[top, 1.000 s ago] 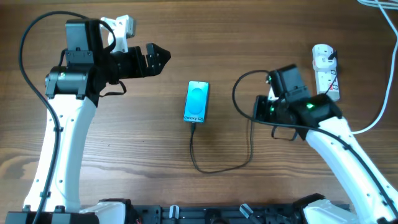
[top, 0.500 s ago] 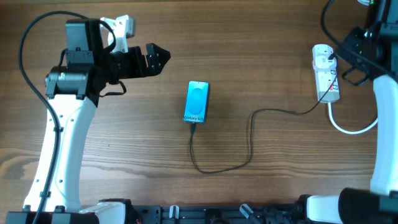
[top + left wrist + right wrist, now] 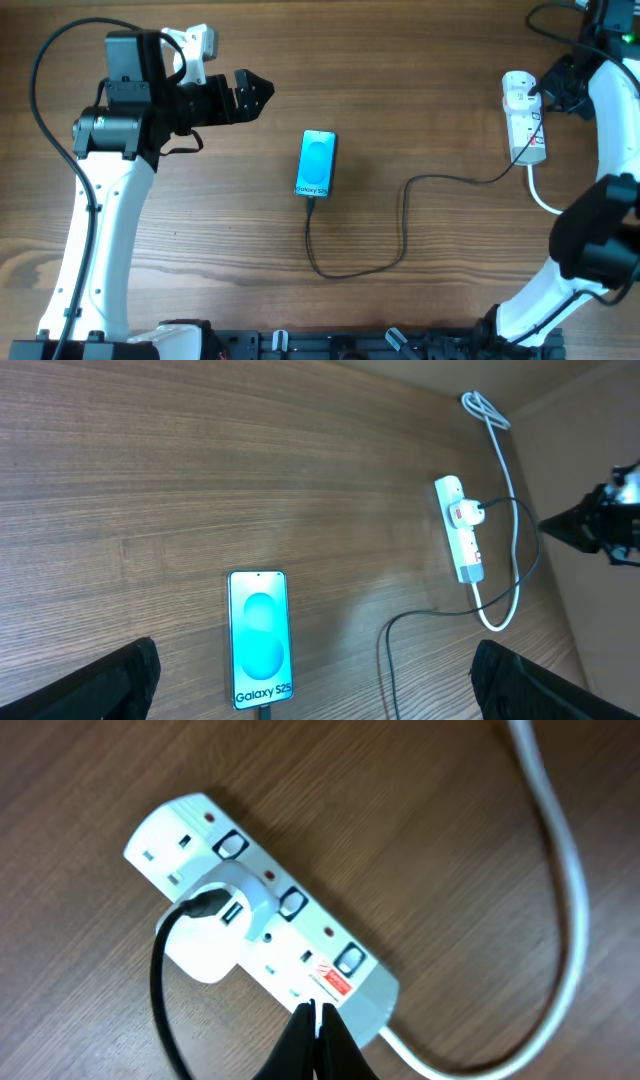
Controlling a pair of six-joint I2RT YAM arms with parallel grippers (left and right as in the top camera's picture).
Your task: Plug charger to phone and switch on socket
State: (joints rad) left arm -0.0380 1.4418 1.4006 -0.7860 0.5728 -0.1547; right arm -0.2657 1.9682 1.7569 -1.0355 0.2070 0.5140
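Note:
The phone lies flat at the table's middle, screen glowing cyan; it also shows in the left wrist view. The charger's thin black cable runs from the phone's lower edge, loops, and ends in a white adapter seated in the socket. The socket is a white strip with three white rocker switches in black frames. My right gripper is shut and empty, its tips just over the strip's near edge; overhead it sits right of the strip. My left gripper is open, up left of the phone.
The socket's thick white cord curves off its lower end toward the right edge and shows in the right wrist view. In the left wrist view the strip and my right arm are at the far right.
My right arm has swung from the table's middle right up to the socket. The black cable it was near now lies loose from phone to strip. The left arm has not moved.

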